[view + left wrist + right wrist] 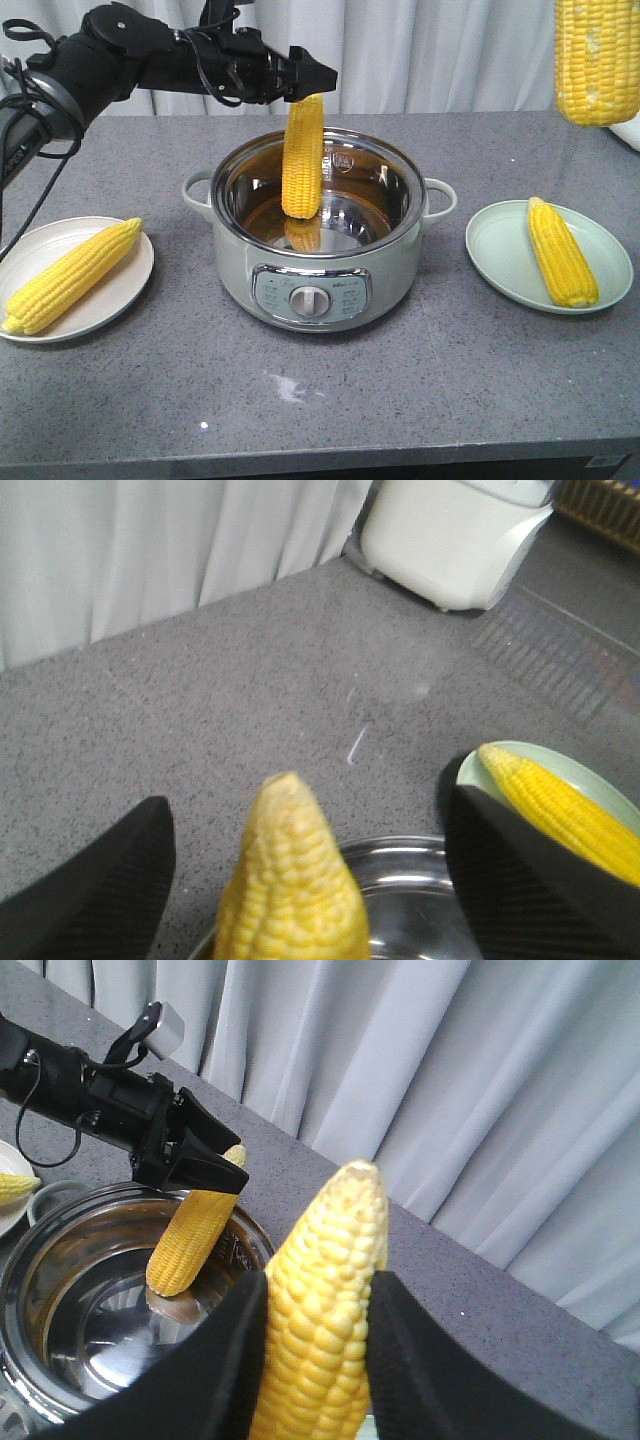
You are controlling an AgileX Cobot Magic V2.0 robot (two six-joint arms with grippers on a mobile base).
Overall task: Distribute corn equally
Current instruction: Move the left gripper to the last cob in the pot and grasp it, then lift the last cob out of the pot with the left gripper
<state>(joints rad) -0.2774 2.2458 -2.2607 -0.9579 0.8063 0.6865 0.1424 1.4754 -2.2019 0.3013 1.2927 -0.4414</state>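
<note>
One cob [303, 160] hangs upright, its lower end inside the steel pot [400, 270], its top pinched by the left fingers [312, 74]. The right fingers [225, 1360] clamp a second cob [325, 1310], held high. A third cob [70, 275] lies on the white plate [112, 300], a fourth cob [562, 250] on the green plate [500, 255], either side on the grey worktop [320, 400].
</note>
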